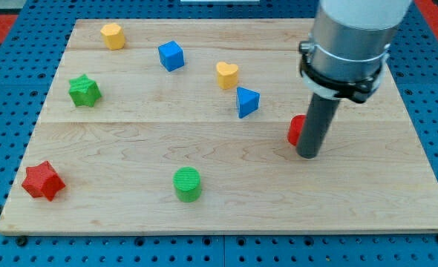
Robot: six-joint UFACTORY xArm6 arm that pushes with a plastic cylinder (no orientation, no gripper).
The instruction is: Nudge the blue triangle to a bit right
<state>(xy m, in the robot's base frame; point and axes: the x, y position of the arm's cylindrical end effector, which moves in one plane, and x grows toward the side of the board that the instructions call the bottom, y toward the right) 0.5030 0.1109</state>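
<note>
The blue triangle [246,101] lies on the wooden board [130,148] a little right of centre, just below and right of a yellow heart [227,75]. My tip [308,156] is on the board to the right of and below the blue triangle, well apart from it. A red block [296,130] is partly hidden behind the rod, touching its left side; it is a cylinder.
A blue cube [171,55] and a yellow block [113,35] sit toward the view's top left. A green star [84,90] is at the left, a red star [41,181] at bottom left, a green cylinder [188,184] at bottom centre.
</note>
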